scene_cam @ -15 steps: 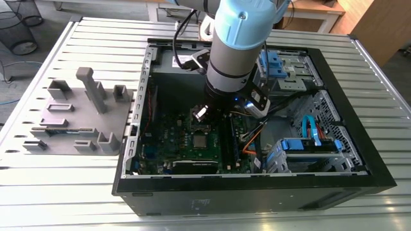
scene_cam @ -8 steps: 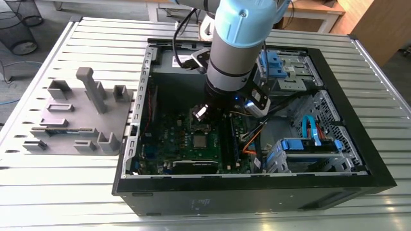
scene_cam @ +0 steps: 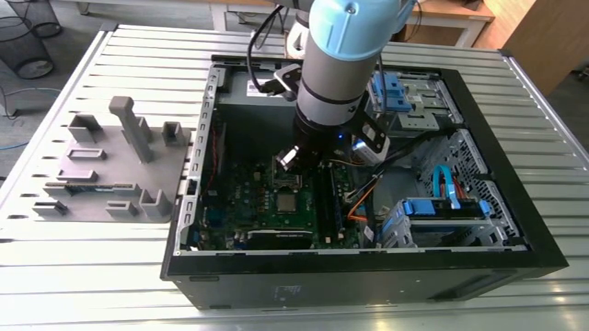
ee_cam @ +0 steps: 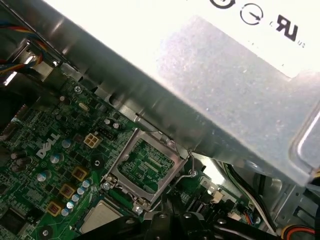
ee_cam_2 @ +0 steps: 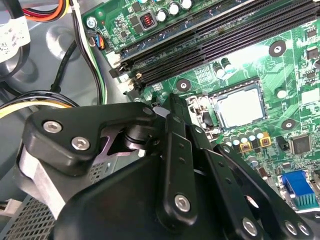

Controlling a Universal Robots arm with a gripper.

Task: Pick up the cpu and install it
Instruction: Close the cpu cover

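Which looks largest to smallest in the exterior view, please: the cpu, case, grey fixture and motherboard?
1. case
2. grey fixture and motherboard: about alike, since the arm hides part of the board
3. cpu

You see the ribbed silver metal counter (scene_cam: pixel 92 276) lit bright and even. Inside the black computer case (scene_cam: pixel 368 279) it is dim, with deep shadow by the far wall. In the first wrist view the big silver metal box (ee_cam: pixel 240 85) glares white. In the second wrist view the small square silver cpu (ee_cam_2: pixel 239 107) shines pale.
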